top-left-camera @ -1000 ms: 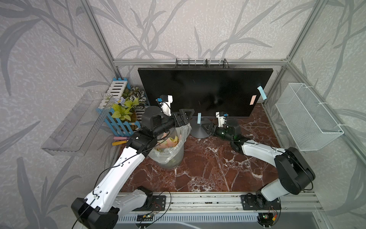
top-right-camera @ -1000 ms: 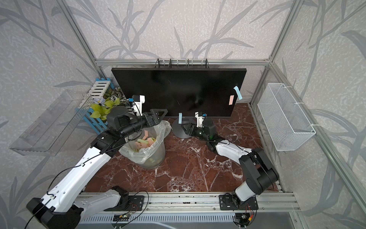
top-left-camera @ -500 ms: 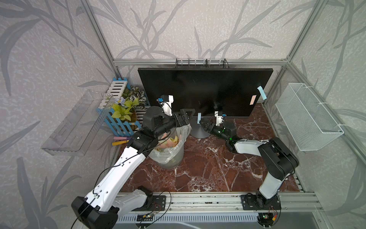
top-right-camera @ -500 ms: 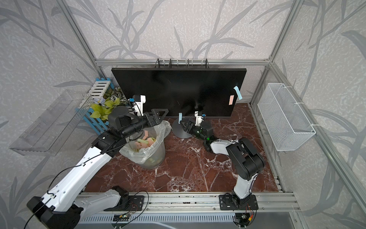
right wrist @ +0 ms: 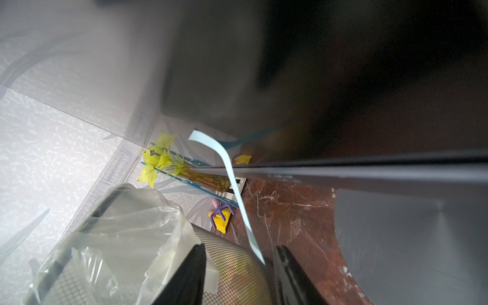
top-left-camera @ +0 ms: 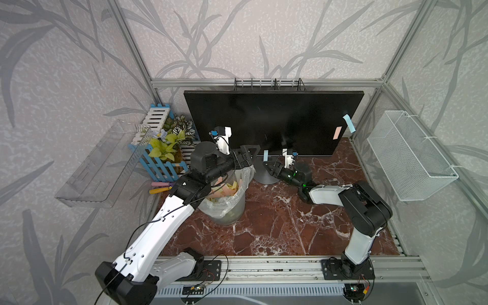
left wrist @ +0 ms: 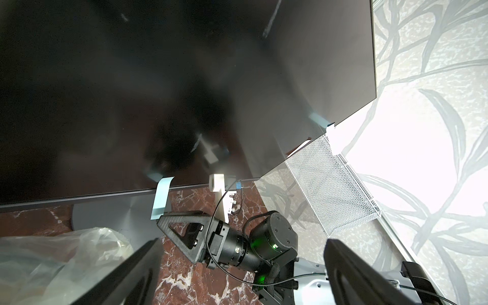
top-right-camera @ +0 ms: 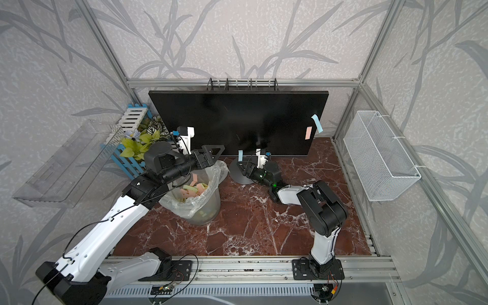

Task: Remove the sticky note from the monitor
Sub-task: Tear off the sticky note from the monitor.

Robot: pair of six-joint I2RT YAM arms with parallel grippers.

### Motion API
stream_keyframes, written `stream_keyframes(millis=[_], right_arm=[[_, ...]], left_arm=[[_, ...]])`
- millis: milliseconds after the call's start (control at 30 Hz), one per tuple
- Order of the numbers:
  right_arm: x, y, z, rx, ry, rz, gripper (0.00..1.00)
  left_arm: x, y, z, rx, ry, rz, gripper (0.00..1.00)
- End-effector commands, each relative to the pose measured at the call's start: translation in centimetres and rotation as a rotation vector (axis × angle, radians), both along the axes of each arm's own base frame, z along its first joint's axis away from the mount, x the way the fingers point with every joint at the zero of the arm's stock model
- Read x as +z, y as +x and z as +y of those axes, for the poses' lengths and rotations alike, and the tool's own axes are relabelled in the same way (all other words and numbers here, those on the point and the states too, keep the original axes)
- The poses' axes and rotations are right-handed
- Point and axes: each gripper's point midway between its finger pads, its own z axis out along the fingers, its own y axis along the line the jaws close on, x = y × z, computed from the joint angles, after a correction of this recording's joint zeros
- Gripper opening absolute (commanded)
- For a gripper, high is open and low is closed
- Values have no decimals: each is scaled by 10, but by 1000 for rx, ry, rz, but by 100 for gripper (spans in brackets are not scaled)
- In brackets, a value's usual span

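End effector, right (top-left-camera: 266,165): low before the monitor (top-left-camera: 264,118), jaws part-way apart, free end of the blue sticky note (right wrist: 232,184) between them; contact cannot be told.
End effector, left (top-left-camera: 250,158): jaws wide, empty, above the rim of the bin (top-left-camera: 229,214).
In the way: bin, mesh with clear liner, coloured slips inside, beside the right fingers (right wrist: 290,277); grey disc foot (top-left-camera: 260,178) behind the strip.
Around: planter (top-left-camera: 163,166) at the screen's left end, wire basket (top-left-camera: 412,161) on the right wall, marbled worktop (top-left-camera: 277,227).
Blue sticky note: long pale strip, stuck at the screen's lower edge, hanging curled past the frame.
Other notes: pink note (top-left-camera: 337,132), second blue note (top-left-camera: 349,123), at the screen's right edge.
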Motion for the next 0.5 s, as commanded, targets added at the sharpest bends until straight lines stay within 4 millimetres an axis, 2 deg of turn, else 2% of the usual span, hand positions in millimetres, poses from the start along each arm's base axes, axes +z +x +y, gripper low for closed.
stream_keyframes(millis=[0, 467], right_arm=[[17, 17, -3, -34, 40, -37, 38], [18, 13, -3, -24, 40, -35, 3]], left_arm=[[14, 0, 0, 2, -1, -49, 100], [13, -2, 2, 6, 2, -48, 100]])
